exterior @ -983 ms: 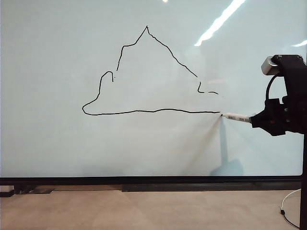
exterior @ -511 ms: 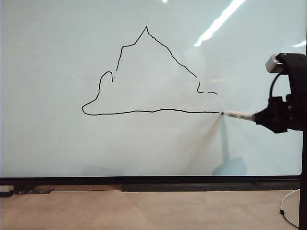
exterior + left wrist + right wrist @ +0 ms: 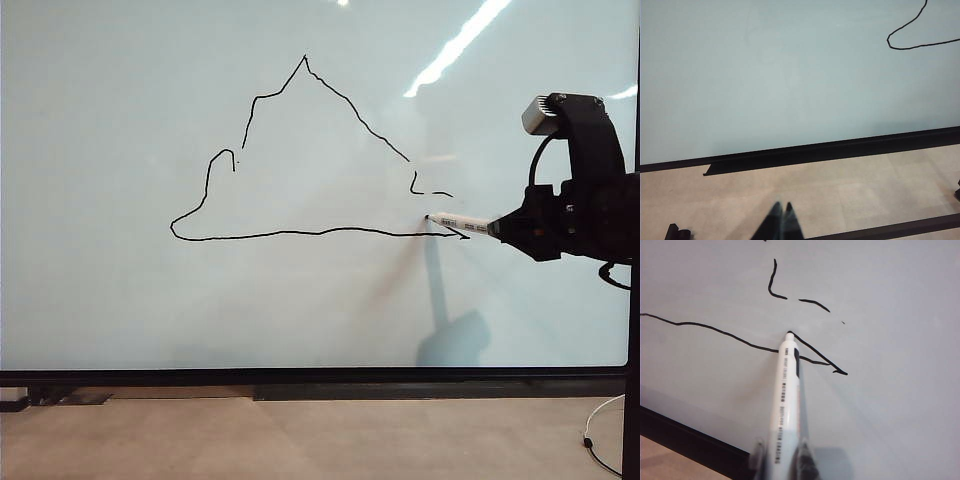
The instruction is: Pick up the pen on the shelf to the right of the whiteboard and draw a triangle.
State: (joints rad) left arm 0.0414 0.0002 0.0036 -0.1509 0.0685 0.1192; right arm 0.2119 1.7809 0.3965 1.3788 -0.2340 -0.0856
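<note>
The whiteboard fills the exterior view and carries a wobbly black triangle with a flat base line. My right gripper comes in from the right, shut on the pen, a slim white marker with dark print. Its black tip touches the board just above the base line's right end, at the top of a short fresh stroke. The right wrist view shows the pen held between the fingers of my right gripper, tip on the line. My left gripper hangs shut over the floor, below the board.
The board's black lower frame runs along the floor. A white cable lies on the floor at the lower right. Ceiling lights reflect on the board's upper right.
My right gripper has moved left and slightly up with the pen. A short slanted stroke now rises from the base line's right end to the tip. The left arm has stayed still.
</note>
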